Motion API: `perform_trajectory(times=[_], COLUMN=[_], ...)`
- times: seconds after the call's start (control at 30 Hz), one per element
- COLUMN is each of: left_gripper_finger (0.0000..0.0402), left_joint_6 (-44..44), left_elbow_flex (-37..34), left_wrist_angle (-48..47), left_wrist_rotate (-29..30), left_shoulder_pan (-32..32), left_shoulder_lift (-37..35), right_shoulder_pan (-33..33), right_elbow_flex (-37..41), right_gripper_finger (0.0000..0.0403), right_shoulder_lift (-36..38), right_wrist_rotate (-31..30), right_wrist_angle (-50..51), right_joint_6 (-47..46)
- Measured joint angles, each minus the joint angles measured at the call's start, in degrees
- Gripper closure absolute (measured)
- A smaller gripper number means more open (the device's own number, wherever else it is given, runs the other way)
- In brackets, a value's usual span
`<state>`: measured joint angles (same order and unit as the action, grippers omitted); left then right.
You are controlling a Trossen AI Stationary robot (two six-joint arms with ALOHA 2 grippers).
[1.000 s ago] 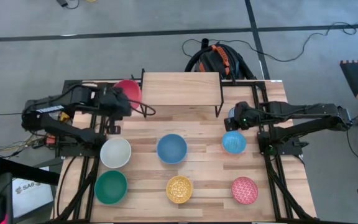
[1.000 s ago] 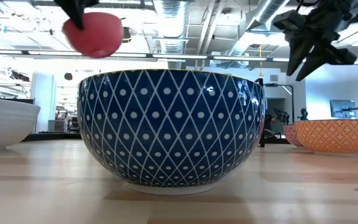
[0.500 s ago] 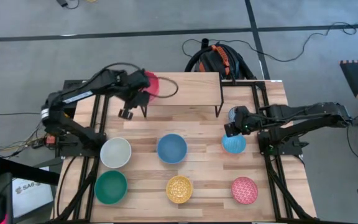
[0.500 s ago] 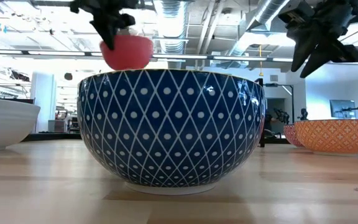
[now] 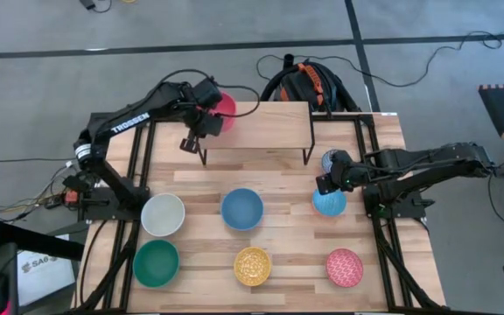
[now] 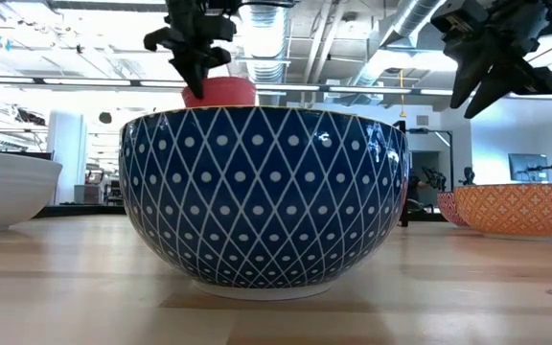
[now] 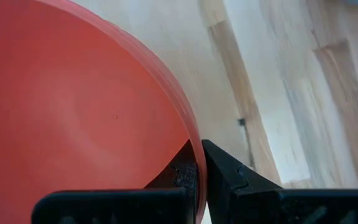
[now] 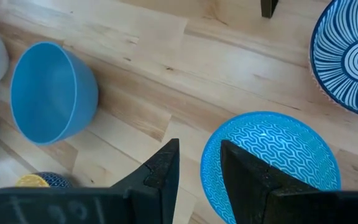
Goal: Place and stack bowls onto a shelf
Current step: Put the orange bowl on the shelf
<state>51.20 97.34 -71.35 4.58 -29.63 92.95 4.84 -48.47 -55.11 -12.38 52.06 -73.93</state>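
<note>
Over the far-left corner of the shelf (image 5: 256, 124), seen from above, the left gripper (image 5: 206, 112) holds the orange-red bowl (image 5: 223, 108). Its wrist view shows both fingers pinching the rim. The right gripper (image 8: 197, 163), fingers slightly parted and empty, hovers above the light blue bowl (image 8: 272, 157).

The left arm reaches up and across from the table's left side toward its far edge, elbow raised. Its left end effector (image 5: 210, 112) hangs high, fingers (image 7: 222, 174) pinched shut on the rim of the red bowl (image 7: 73, 124), one finger inside and one outside. The right arm stretches in from the right side, lying low. Its right end effector (image 5: 331, 179) points downward, fingers (image 8: 160, 171) parted with a clear gap between them.
</note>
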Motion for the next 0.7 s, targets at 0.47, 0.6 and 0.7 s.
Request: perform_trajectory(times=[0.47, 0.6, 0.7], left_gripper_finger=[0.0394, 0.038, 0.0363], left_joint_6=[-2.78, -2.86, -3.92], left_elbow_flex=[-0.07, -0.07, -0.11], left_wrist_angle=[2.98, 3.32, 3.23], left_wrist_rotate=[-1.25, -0.65, -0.44], left_shoulder_pan=[-1.5, -1.5, -1.5], left_shoulder_lift=[3.43, 4.65, 4.74], right_shoulder_pan=[-0.15, -0.15, -0.53], right_elbow_flex=[0.0, 0.0, 0.0], right_gripper_finger=[0.0234, 0.0216, 0.021], right_shoulder_lift=[0.0, 0.0, 0.0], right_wrist_rotate=[-1.87, -2.56, -2.78], right_wrist_angle=[-0.33, -0.29, -0.2], right_joint_6=[-0.02, 0.0, 0.01])
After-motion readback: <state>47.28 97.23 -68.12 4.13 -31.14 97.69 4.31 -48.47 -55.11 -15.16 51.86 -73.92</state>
